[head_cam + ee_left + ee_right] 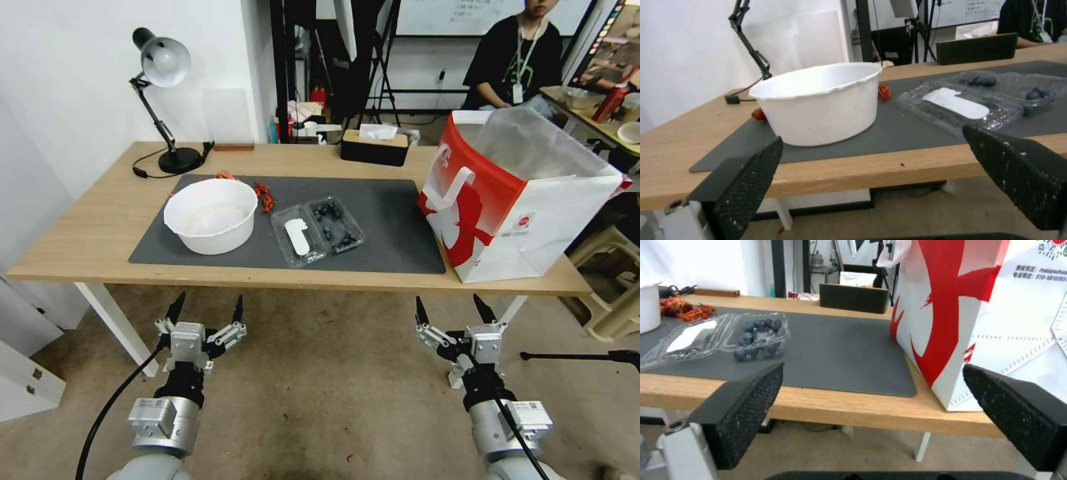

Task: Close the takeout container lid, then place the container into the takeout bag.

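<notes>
From the head cam: the takeout container [319,232] sits flopped open on the dark mat [393,220], just right of the white bowl [211,215]. The berry half is on the right and the lid [297,235] lies flat on the left, white sticker facing up. The takeout bag [517,200] stands upright at the table's right end, mouth open, so I'd guess it's staged for a straight drop-in later. Both arms are held in front of the front edge of the table [80,247], left gripper [205,308] and right gripper [454,309] each with fingers spread wide, holding nothing. Looks like a ready pose, nothing started yet.

Left wrist cam: fingers wide apart, framing the bowl and the lid from just above table height. The lid is the half nearer this arm, so it seems like the natural one to flip it.

Right wrist cam: also spread open and empty, looking over the table edge at the blueberries [756,336] in the container, with the bag close alongside. The black tissue box [854,297] sits further back, out of the way.
</notes>
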